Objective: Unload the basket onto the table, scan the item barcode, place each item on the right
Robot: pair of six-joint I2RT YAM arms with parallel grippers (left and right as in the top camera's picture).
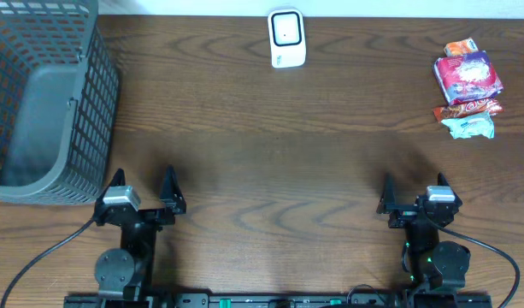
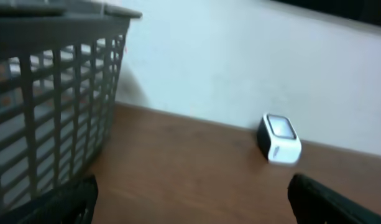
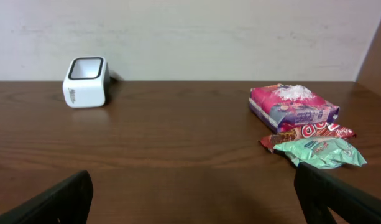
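A white barcode scanner (image 1: 286, 38) stands at the back middle of the table, also seen as the scanner (image 2: 279, 138) and the scanner (image 3: 86, 81). A pile of snack packets (image 1: 468, 85) lies at the back right: a pink-purple packet (image 3: 292, 107), a red bar wrapper (image 3: 308, 133) and a light green wrapper (image 3: 321, 152). My left gripper (image 1: 142, 188) is open near the front left, nothing between its fingers. My right gripper (image 1: 413, 192) rests open near the front right, well short of the packets.
A grey plastic mesh basket (image 1: 41, 103) fills the back left corner, close beside the left gripper; its wall (image 2: 50, 99) shows in the left wrist view. A pale wall runs behind the table's far edge.
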